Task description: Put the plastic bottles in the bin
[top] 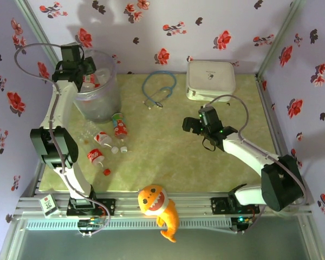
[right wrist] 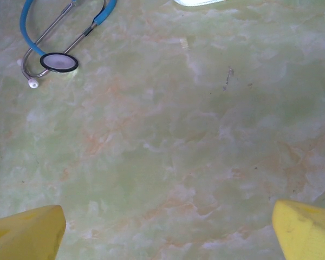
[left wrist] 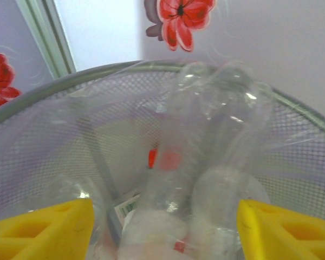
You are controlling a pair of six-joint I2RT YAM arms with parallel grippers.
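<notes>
Release step, it seems: the left gripper point(left wrist: 165, 216), jaws wide, hangs over the bin point(left wrist: 97, 73) with a clear bottle point(left wrist: 216, 124) loose between them, while the right gripper point(right wrist: 168, 227), spread and empty, should next reach the bottles point(top: 105, 138) lying beside the bin

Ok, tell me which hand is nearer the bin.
Left. The left hand is right above the bin, at its open top; the right hand hovers over the table, far off to the bin's right.

arms point(top: 59, 114): white links, black joints | cables point(top: 23, 51): grey loops | fingers point(left wrist: 38, 230): yellow wedges
</notes>
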